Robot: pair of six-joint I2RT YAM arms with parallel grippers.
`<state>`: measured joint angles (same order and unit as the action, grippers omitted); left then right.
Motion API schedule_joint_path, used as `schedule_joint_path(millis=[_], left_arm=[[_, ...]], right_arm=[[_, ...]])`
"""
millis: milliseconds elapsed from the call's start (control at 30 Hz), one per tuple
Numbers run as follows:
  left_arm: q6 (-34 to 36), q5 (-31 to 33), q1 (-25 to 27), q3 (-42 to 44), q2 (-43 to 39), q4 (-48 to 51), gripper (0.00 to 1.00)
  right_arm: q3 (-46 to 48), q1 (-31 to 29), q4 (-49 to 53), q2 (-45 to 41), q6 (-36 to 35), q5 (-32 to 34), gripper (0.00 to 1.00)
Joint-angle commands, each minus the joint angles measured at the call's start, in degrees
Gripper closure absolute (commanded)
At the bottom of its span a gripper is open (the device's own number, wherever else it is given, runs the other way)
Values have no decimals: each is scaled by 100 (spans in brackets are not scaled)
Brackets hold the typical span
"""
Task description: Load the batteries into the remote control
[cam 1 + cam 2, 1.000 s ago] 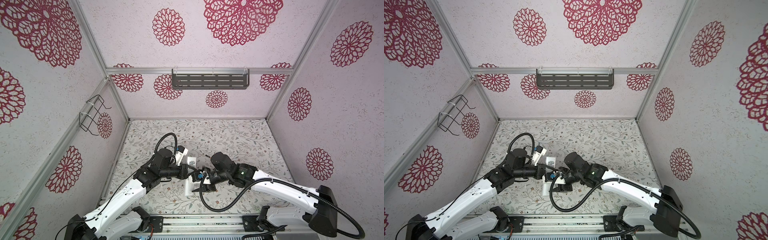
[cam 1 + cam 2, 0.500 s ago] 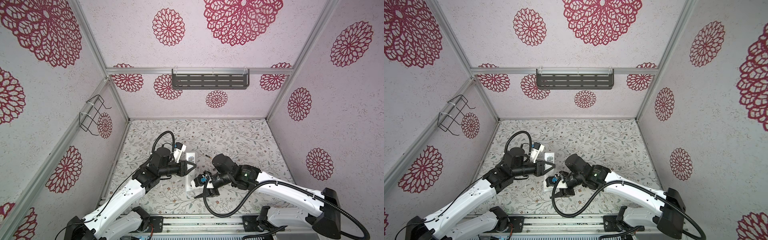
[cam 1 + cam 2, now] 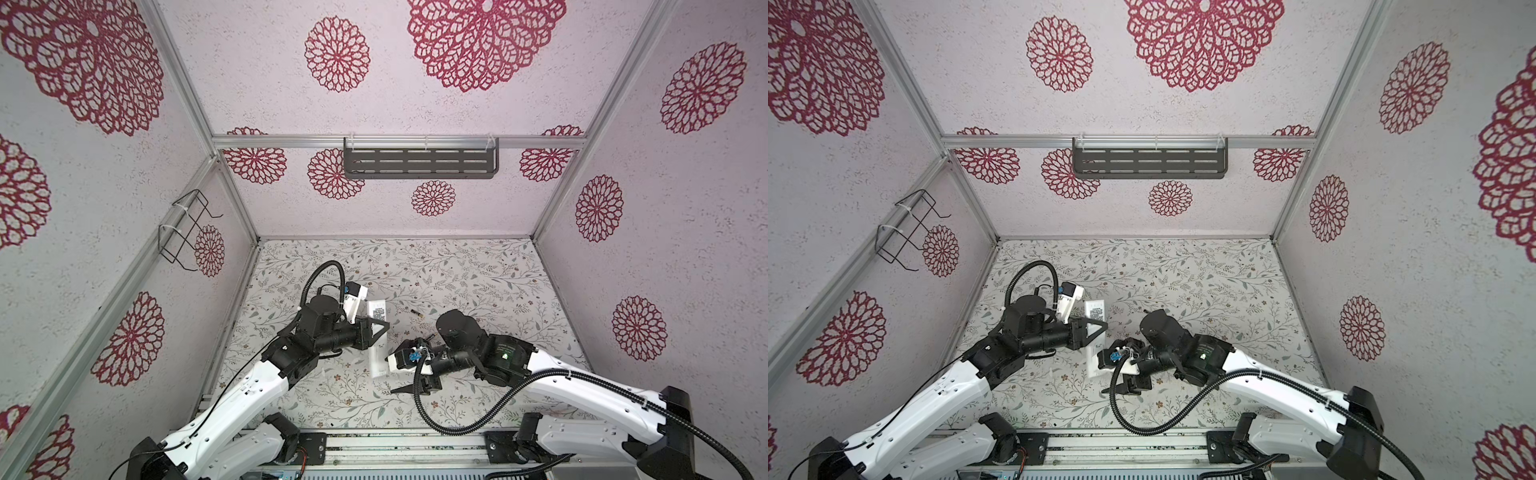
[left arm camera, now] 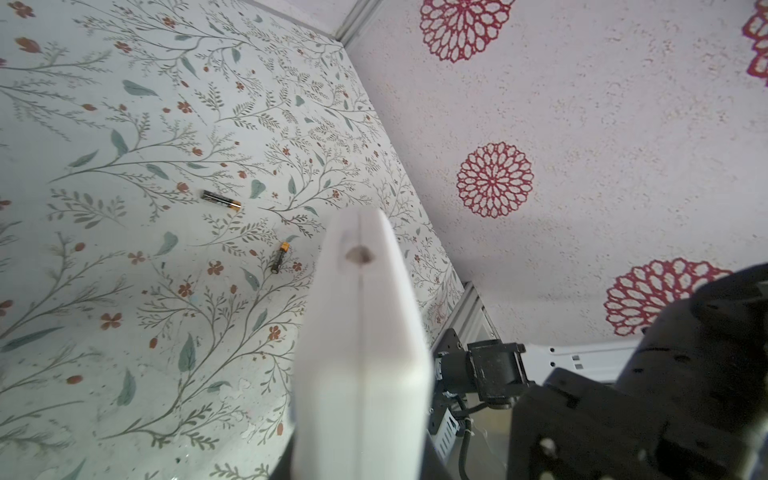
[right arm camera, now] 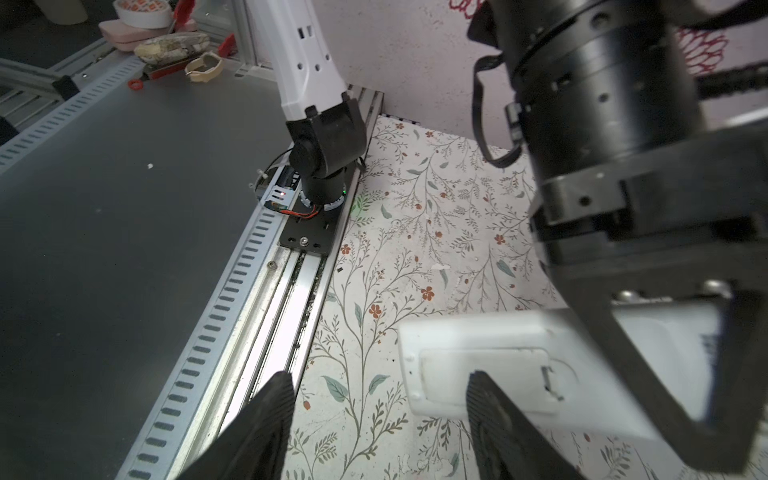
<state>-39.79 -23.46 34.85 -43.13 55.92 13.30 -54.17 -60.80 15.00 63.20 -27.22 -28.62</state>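
The remote control (image 3: 376, 353) is a long white bar held back side up above the middle of the floral mat, also seen as remote control (image 3: 1094, 365). My left gripper (image 3: 380, 326) is shut on its middle; in the left wrist view the remote (image 4: 361, 353) runs away from the jaws. Two batteries (image 4: 221, 200) (image 4: 280, 257) lie loose on the mat beyond it; one battery (image 3: 414, 312) shows in a top view. My right gripper (image 5: 378, 415) stands open at the remote's near end (image 5: 498, 361), one finger in front of the fitted battery cover (image 5: 482, 365), holding nothing.
A grey slotted shelf (image 3: 419, 162) hangs on the back wall and a wire rack (image 3: 187, 228) on the left wall. The metal rail (image 5: 291, 270) with the left arm's base (image 5: 320, 166) runs along the mat's front edge.
My right gripper has risen a little and its jaws have spread wider. The left gripper still holds the remote in nearly the same place.
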Motion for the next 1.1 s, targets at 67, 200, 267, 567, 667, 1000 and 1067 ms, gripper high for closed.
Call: schedule_joint_path(millis=[67, 200, 267, 567, 667, 1000, 1067], left_arm=[[-275, 1211, -31, -238, -65, 405, 98], [-670, 1880, -17, -296, 12, 672, 98], [-791, 2169, 34, -293, 41, 730, 98], [-1039, 2631, 135, -371, 299, 893, 97], [-1082, 2704, 170, -380, 368, 894, 98], [-1049, 2665, 187, -459, 477, 815, 98], [-1030, 2637, 197, -468, 492, 816, 98]], right_arm=[[89, 137, -748, -313, 1339, 1528, 25], [-55, 268, -780, -95, 2547, 2500, 25], [-117, 384, -755, 53, 3093, 2686, 25], [-518, 672, -807, 882, 4227, 1658, 26], [-609, 808, -862, 1132, 4529, 1167, 26], [-587, 913, -1237, 1723, 4630, 61, 29], [-577, 935, -1295, 1781, 4646, -30, 29]])
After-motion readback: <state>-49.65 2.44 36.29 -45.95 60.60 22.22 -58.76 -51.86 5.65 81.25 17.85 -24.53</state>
